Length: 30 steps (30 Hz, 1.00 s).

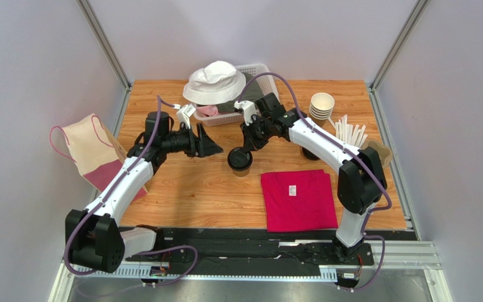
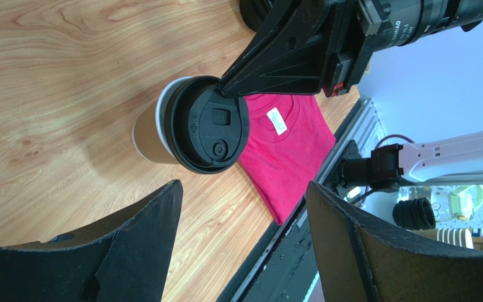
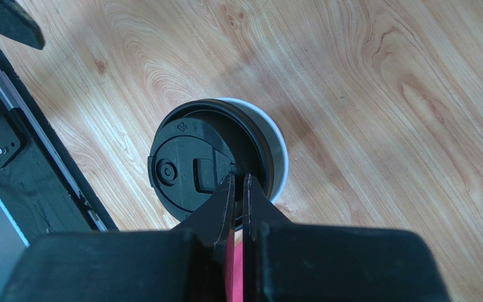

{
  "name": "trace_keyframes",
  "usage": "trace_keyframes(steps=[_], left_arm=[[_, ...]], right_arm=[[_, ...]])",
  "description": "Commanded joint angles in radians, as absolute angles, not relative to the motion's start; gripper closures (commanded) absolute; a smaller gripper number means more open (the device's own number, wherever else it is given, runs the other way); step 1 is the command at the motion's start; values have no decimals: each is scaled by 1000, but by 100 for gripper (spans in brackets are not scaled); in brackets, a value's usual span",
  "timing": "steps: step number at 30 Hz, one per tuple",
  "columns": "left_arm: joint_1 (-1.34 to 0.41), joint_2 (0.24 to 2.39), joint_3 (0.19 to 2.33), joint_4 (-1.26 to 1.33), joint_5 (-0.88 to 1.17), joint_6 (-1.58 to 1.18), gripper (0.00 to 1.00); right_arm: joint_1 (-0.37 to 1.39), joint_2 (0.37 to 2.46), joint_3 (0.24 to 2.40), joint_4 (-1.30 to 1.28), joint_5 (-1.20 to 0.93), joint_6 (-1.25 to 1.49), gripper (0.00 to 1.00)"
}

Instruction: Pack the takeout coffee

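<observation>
The takeout coffee (image 1: 240,162) is a tan paper cup (image 2: 148,135) standing mid-table, just left of the red shirt. Its black lid (image 2: 212,126) (image 3: 187,165) sits askew, and a strip of white cup rim (image 3: 279,157) shows beside it. My right gripper (image 1: 245,148) (image 3: 239,179) comes down from above, shut, with its tips pinching the lid's edge. My left gripper (image 1: 216,150) (image 2: 244,189) hangs open just left of the cup, higher than its lid. Nothing is between its fingers.
A folded red shirt (image 1: 298,200) lies at the front right. A white basket (image 1: 260,70) with a white bucket hat (image 1: 219,82) stands at the back. A stack of lidless cups (image 1: 321,106) and white sticks (image 1: 352,133) are at the right. A tan-and-pink bag (image 1: 90,151) leans at the left edge.
</observation>
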State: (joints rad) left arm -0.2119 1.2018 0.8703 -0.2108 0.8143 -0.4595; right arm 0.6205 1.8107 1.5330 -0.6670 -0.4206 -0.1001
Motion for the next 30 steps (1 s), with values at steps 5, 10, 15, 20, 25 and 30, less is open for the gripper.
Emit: trace_keyframes(steps=[5, 10, 15, 20, 25, 30], left_arm=[[-213, 1189, 862, -169, 834, -471, 21], [-213, 1193, 862, -170, 839, -468, 21], [-213, 1201, 861, -170, 838, -468, 22], [-213, 1201, 854, -166, 841, -472, 23], [-213, 1207, 850, -158, 851, -472, 25], [-213, 1221, 836, -140, 864, -474, 39]], right_arm=[[592, 1821, 1552, -612, -465, -92, 100], [588, 1827, 1545, -607, -485, -91, 100], [589, 1833, 1529, -603, -494, -83, 100], [588, 1842, 1520, -600, -495, -78, 100], [586, 1850, 1506, -588, -497, -84, 100], [584, 1865, 1506, -575, -499, -89, 100]])
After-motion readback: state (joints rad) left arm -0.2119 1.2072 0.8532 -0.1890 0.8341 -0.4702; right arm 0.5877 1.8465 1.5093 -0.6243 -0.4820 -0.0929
